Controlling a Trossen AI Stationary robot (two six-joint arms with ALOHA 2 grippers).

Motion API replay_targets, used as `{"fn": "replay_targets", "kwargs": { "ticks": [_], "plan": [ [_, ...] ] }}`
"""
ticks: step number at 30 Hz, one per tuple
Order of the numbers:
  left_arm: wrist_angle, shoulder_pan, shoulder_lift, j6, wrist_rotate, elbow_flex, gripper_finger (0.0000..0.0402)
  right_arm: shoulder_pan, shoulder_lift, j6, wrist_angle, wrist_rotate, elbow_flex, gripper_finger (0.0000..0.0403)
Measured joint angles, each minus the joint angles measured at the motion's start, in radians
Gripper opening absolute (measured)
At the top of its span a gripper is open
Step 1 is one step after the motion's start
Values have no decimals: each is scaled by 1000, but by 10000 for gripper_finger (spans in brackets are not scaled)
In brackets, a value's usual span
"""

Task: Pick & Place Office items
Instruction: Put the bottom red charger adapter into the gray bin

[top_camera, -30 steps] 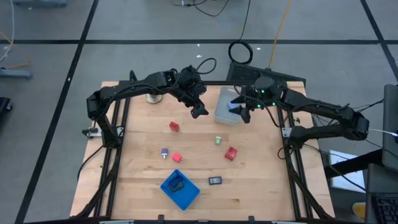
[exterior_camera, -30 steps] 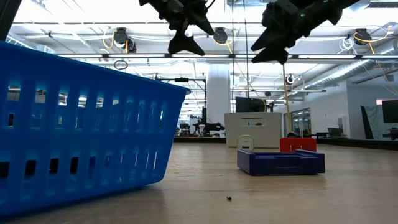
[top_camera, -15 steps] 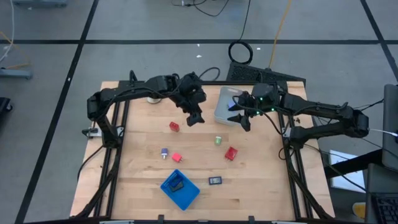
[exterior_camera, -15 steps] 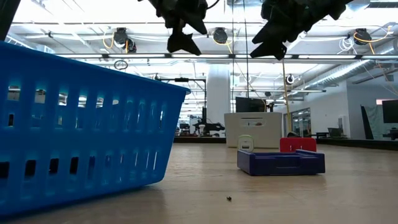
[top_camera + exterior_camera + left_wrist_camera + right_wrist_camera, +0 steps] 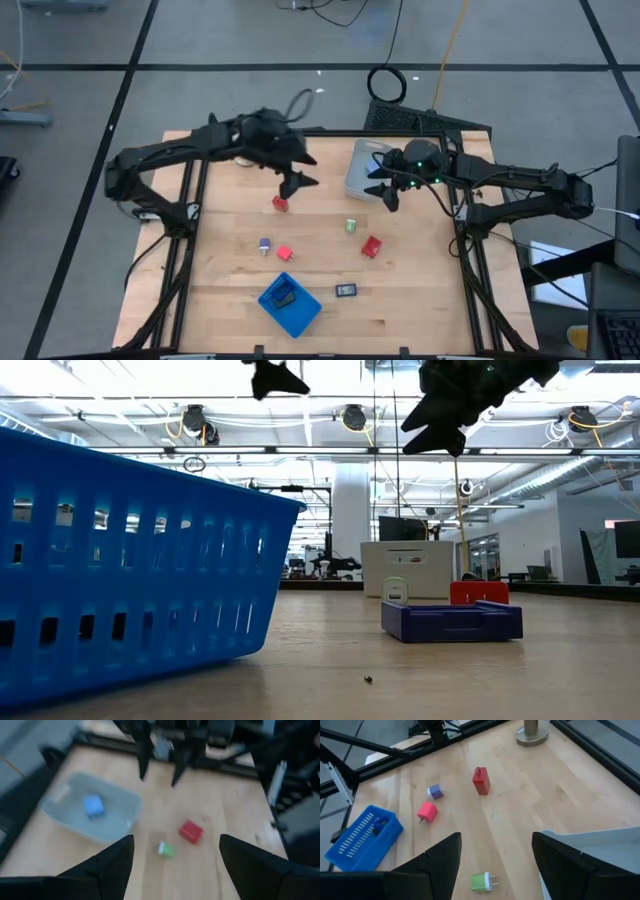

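Scattered across the desk (image 5: 420,310): red block (image 5: 280,204), second red block (image 5: 372,246), pink-red piece (image 5: 284,253), small purple piece (image 5: 264,245), green plug with two prongs (image 5: 351,226), flat black rectangle (image 5: 346,291). Blue piece (image 5: 93,806) inside clear bin (image 5: 357,180); dark item inside blue basket (image 5: 290,305). Left gripper (image 5: 297,183) raised, jaws open and empty, high over the table. Right gripper (image 5: 386,193) raised at the bin's edge, jaws open and empty, green plug near.

Wooden table (image 5: 230,290) and its fixtures

A clear plastic bin (image 5: 362,172) sits near the table's far right edge; a blue slotted basket (image 5: 291,305) lies toward the near edge, and a round stand (image 5: 532,734) stands at the far left.
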Motion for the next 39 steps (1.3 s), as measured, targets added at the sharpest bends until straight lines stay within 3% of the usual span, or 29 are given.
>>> {"fn": "replay_targets", "kwargs": {
  "ticks": [9, 15, 26, 33, 39],
  "plan": [
    [452, 26, -302, -142, -40, -470, 296, 22, 0, 84, -1, 44, 0, 238],
    [586, 17, -494, -214, -82, -734, 296, 22, 0, 100, 0, 53, 0, 238],
    [730, -11, -782, -172, -177, -1084, 296, 22, 0, 61, 6, 123, 0, 238],
    [944, -11, -876, -189, -186, -1307, 296, 22, 0, 47, 15, 174, 0, 238],
    [969, -11, -917, -197, -186, -1395, 296, 22, 3, 42, 29, 175, 0, 238]
  ]
}}
